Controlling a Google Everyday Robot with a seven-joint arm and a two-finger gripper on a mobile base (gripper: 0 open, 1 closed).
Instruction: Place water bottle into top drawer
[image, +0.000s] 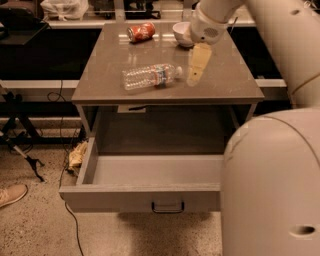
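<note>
The water bottle, clear ribbed plastic with a white cap and a coloured label band, lies on its side on the grey table top, cap pointing right. The gripper hangs just right of the bottle's cap, its pale fingers pointing down at the table top, a small gap from the cap. The top drawer is pulled open below the table and holds nothing that shows; its dark handle sits at the front centre. My white arm covers the drawer's right part.
A crushed orange-red soda can lies at the table's back, a white bowl beside it. Black stand legs and cables are on the floor at left. A shoe shows at the left edge.
</note>
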